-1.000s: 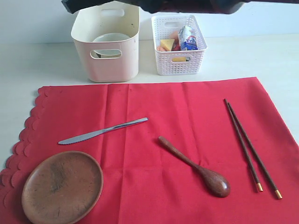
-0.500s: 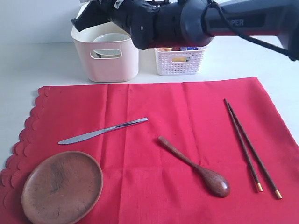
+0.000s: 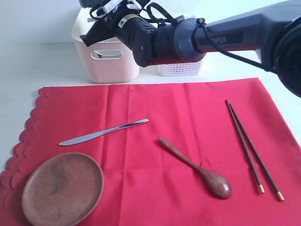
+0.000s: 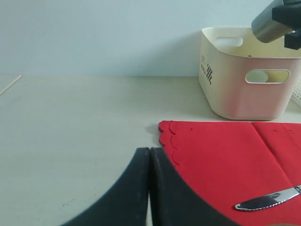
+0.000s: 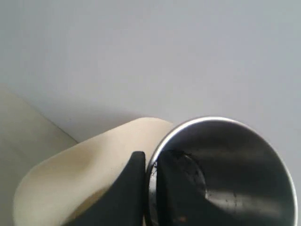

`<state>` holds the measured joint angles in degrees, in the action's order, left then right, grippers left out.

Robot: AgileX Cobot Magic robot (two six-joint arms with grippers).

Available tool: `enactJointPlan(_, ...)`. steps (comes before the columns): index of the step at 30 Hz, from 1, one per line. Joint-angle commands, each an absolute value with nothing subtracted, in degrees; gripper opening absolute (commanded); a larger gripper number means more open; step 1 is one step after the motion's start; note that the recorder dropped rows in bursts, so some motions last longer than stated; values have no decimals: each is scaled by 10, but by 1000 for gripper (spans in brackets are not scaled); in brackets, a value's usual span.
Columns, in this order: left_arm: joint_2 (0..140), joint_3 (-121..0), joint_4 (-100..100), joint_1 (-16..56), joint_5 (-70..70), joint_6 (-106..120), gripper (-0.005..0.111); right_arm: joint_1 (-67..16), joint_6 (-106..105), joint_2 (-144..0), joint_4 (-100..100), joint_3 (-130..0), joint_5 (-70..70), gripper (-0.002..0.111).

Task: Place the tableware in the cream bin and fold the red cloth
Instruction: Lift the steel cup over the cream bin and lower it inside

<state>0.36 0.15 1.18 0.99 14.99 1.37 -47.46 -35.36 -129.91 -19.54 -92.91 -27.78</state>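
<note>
My right gripper (image 5: 151, 158) is shut on the rim of the steel cup (image 5: 235, 165), one finger inside and one outside. It holds the cup over the cream bin (image 3: 110, 68), and the cup (image 4: 269, 26) hangs above the bin's rim (image 4: 244, 54). A bit of the white bowl (image 3: 106, 54) shows through the bin's handle hole. On the red cloth (image 3: 188, 113) lie the butter knife (image 3: 103, 132), the wooden plate (image 3: 62, 188), the wooden spoon (image 3: 197, 169) and the chopsticks (image 3: 249, 146). My left gripper (image 4: 149, 151) is shut and empty, well above the table beside the cloth's scalloped corner (image 4: 169, 136).
The white lattice basket (image 3: 181, 69) stands right of the cream bin, mostly hidden behind my right arm (image 3: 197, 40). Bare cream tabletop (image 4: 70, 122) lies left of the cloth. A pale wall runs behind the bins.
My right arm has come down into view, bringing the cup lower over the cream bin. The things on the cloth have not moved.
</note>
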Motion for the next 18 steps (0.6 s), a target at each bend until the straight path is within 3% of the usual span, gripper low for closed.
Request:
enactJointPlan(1, 0, 0, 11, 13, 147, 13, 3, -470, -360, -1315, -191, -930, -309, 0)
enactJointPlan(11, 0, 0, 11, 13, 147, 13, 3, -470, -360, -1338, -192, -930, -327, 1)
enactJointPlan(18, 0, 0, 11, 13, 147, 13, 3, -470, -360, -1339, -193, -930, -327, 15)
